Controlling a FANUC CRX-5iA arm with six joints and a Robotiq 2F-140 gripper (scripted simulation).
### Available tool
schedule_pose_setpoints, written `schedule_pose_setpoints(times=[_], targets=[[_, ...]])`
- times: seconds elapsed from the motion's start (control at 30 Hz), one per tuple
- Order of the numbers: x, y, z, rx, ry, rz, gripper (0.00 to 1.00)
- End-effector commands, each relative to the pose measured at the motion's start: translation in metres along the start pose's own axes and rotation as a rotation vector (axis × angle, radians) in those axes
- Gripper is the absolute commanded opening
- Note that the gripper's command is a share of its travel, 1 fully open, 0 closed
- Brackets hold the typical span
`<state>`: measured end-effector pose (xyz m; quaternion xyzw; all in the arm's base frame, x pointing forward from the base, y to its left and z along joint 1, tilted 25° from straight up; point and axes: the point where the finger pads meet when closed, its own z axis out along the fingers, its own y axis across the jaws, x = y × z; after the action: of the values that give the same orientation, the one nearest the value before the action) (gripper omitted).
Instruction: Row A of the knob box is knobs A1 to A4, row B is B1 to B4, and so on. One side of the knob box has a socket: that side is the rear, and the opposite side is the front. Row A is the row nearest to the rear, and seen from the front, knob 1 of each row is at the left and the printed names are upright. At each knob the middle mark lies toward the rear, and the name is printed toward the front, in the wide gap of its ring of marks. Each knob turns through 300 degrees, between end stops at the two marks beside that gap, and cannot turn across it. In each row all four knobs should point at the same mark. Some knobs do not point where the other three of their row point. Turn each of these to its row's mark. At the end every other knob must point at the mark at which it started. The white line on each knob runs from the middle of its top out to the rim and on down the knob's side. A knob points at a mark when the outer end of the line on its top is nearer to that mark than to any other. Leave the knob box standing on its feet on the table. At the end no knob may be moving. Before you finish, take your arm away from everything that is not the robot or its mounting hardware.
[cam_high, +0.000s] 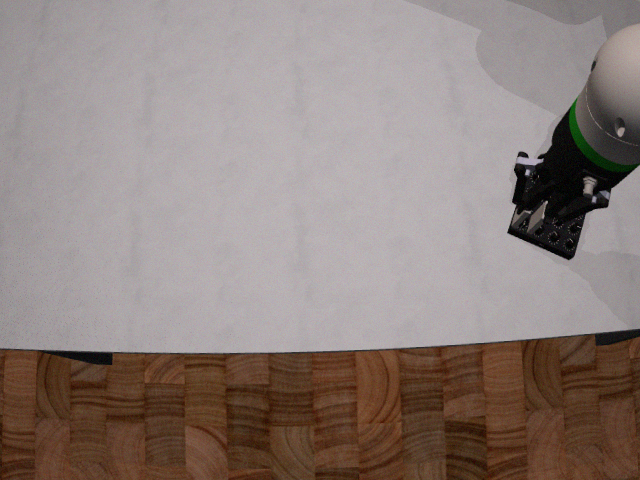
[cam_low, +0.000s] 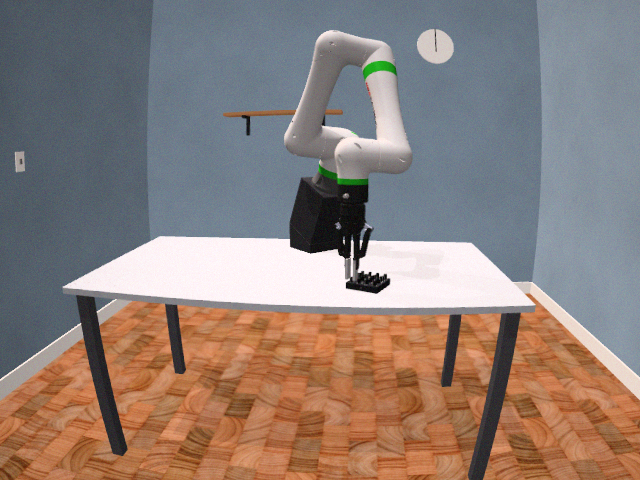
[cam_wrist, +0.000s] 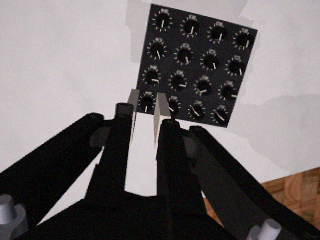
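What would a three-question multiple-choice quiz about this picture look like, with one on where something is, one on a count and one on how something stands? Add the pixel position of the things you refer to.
1. Where is the knob box (cam_high: 541, 243) (cam_low: 367, 288) (cam_wrist: 196, 70)?
A) On the wall shelf
B) On the white table (cam_high: 289, 206) (cam_low: 232, 273) (cam_wrist: 65, 60)
C) On the wooden floor

2. How many knobs does the box carry?
A) Nine
B) Twelve
C) Sixteen

3. How do the gripper's (cam_high: 528, 218) (cam_low: 351, 276) (cam_wrist: 147, 95) two fingers stand?
A) Pressed tip to tip
B) A narrow gap apart
C) Spread wider than the whole box

1: B, the exterior view shows it resting on the tabletop.
2: C, the wrist view shows four rows of four.
3: B, the wrist view shows a slim gap between the pale fingertips.
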<state>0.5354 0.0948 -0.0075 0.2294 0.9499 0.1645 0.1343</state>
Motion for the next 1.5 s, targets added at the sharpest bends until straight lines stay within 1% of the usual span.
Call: schedule_pose_setpoints(times=[0.0,1.37,1.4,1.47], targets=[[-0.0002,0.0,0.0001,0.0,0.0,0.0,0.12],[-0.0002,0.0,0.0013,0.0,0.0,0.0,0.12],[-0.0002,0.0,0.0013,0.0,0.0,0.0,0.05],[-0.0002,0.0,0.0013,0.0,0.0,0.0,0.05]])
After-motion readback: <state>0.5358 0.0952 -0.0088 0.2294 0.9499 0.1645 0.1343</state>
